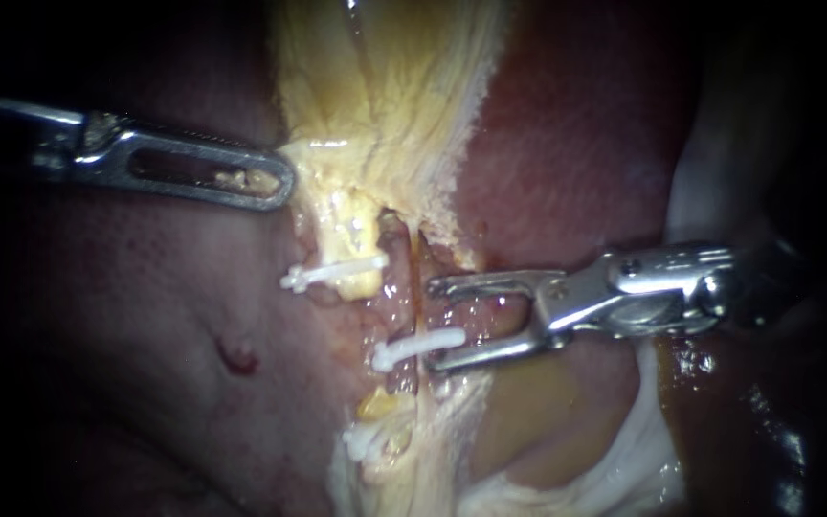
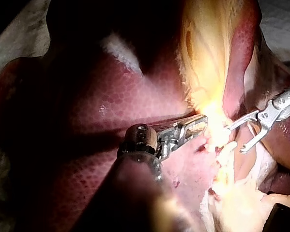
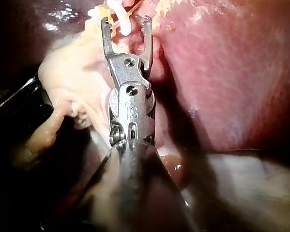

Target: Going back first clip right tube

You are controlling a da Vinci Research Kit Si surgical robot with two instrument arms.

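Clip (image 1: pixel 418 347): tube (image 1: pixel 402 378) obscured | right instrument (image 1: pixel 433 324) jaws wide, empty | left instrument (image 1: pixel 279 180) clamps tissue (image 1: pixel 375 115)

Dark red liver (image 2: pixel 101 111) on what seems a pale cloth (image 2: pixel 14 29) underlay.

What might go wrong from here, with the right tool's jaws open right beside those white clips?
1. The right tool has its jaws open, with the lower tip right against the middle clip. Drawing back at an angle might snag that clip and loosen it.
2. The upper tip sits close to the tube and the raw tissue around it, so a sideways slip may scrape or tear them.
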